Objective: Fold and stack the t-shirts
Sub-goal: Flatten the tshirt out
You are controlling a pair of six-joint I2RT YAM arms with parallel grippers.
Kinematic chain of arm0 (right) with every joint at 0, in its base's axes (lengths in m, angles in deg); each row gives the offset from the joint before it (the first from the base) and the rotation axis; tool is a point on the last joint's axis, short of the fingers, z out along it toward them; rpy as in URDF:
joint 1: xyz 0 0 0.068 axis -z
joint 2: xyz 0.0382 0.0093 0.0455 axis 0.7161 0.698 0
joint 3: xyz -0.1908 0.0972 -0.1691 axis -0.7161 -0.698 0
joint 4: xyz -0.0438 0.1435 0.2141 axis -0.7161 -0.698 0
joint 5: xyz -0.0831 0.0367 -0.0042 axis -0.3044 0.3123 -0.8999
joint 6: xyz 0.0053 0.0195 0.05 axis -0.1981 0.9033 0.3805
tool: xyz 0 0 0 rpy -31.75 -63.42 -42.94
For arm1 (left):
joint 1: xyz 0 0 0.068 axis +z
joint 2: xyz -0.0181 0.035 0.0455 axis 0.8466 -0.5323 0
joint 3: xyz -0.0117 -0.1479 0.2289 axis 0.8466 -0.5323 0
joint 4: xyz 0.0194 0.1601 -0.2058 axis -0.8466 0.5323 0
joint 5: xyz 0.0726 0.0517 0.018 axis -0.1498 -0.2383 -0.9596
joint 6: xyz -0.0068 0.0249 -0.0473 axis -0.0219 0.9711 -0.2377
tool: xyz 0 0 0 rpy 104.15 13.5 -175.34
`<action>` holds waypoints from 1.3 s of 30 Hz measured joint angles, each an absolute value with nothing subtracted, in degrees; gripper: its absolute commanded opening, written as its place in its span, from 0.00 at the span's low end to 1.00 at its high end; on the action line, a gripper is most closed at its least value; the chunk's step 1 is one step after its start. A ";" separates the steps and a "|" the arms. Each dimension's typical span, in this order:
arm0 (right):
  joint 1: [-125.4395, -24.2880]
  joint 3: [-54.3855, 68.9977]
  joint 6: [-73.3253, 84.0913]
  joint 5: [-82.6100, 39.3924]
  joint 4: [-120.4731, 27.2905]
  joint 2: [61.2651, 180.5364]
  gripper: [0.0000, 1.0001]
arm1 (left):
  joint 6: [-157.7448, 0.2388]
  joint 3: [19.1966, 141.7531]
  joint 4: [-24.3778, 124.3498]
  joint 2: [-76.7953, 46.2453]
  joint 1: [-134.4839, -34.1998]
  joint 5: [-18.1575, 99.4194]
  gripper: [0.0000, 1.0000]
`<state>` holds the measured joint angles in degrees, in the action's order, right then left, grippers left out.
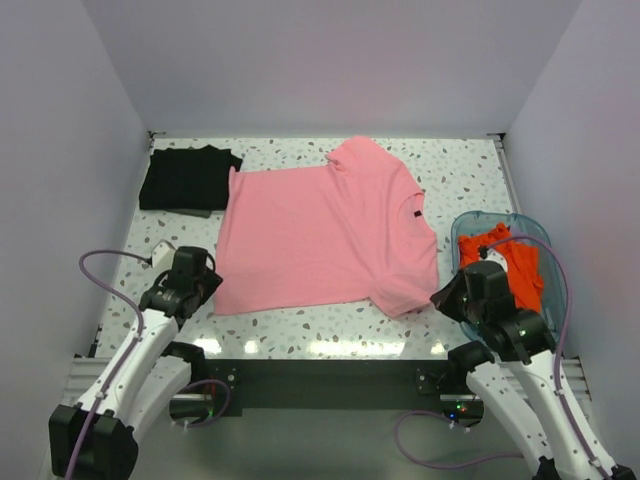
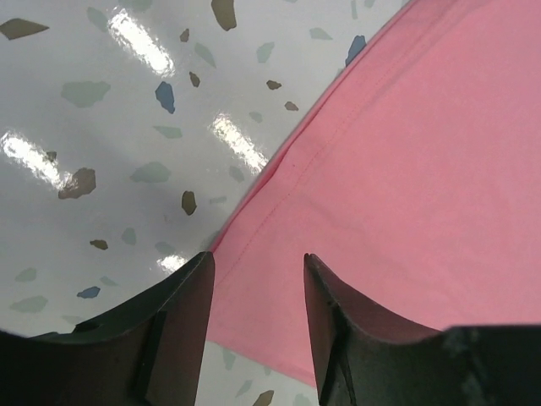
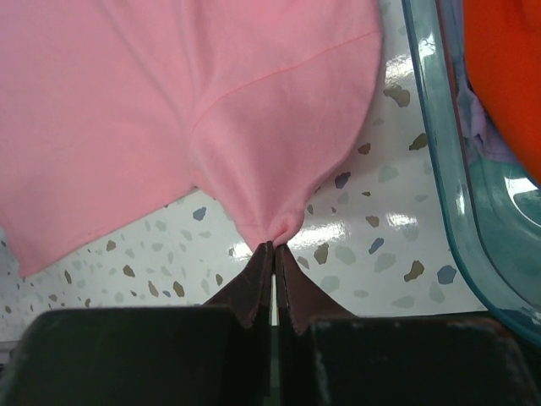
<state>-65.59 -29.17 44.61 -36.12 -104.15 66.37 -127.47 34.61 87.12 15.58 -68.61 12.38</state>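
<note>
The pink t-shirt (image 1: 320, 235) lies spread flat in the middle of the table. My right gripper (image 3: 274, 248) is shut on the tip of its near right sleeve (image 3: 279, 161); in the top view this gripper (image 1: 447, 296) sits at the shirt's near right edge. My left gripper (image 2: 258, 264) is open, its jaws astride the shirt's near left corner (image 2: 279, 279); in the top view it (image 1: 207, 290) is at that corner. A folded black t-shirt (image 1: 187, 178) lies at the far left. Orange-red shirts (image 1: 513, 265) lie in the teal tub (image 1: 466, 232) at the right.
The teal tub's wall (image 3: 439, 161) stands just right of my right gripper. White walls close in the table on the left, back and right. The speckled tabletop (image 1: 300, 325) shows bare along the near edge.
</note>
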 measured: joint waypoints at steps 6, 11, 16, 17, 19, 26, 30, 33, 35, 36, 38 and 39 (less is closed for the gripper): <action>-65.59 -29.65 44.46 -36.08 -101.63 68.53 0.00 | -133.39 32.91 91.66 17.91 -73.87 10.85 0.50; -65.59 -30.66 44.28 -35.82 -99.86 69.93 0.00 | -139.53 31.20 94.46 15.55 -79.93 10.02 0.50; -65.59 -31.25 44.00 -35.69 -98.57 70.74 0.00 | -142.94 30.98 95.57 13.19 -80.76 9.30 0.50; -65.59 -31.29 43.98 -35.69 -98.38 70.82 0.00 | -143.27 30.98 95.66 13.15 -80.76 9.15 0.50; -65.59 -31.29 43.93 -35.69 -97.94 71.06 0.00 | -144.12 30.98 95.97 13.08 -80.80 8.86 0.50; -65.59 -31.34 43.89 -35.71 -97.20 71.74 0.00 | -145.02 32.01 98.98 12.32 -80.80 7.73 0.51; -65.59 -32.01 43.93 -35.66 -96.26 71.74 0.00 | -145.45 33.21 99.88 12.03 -80.80 7.40 0.51; -65.59 -33.02 43.95 -35.58 -95.78 71.72 0.00 | -145.63 33.28 99.86 10.85 -80.80 7.42 0.50; -65.59 -33.21 43.95 -35.51 -95.69 71.74 0.00 | -145.65 33.28 99.73 10.00 -80.80 7.49 0.48; -65.59 -33.21 43.95 -35.51 -95.64 71.72 0.00 | -145.65 33.26 99.68 9.72 -80.80 7.53 0.47; -65.59 -33.21 43.95 -35.49 -95.56 71.70 0.00 | -145.65 33.26 99.53 9.28 -80.80 7.64 0.45; -65.59 -33.21 43.95 -35.49 -95.53 71.70 0.00 | -145.65 33.26 99.44 9.04 -80.82 7.66 0.44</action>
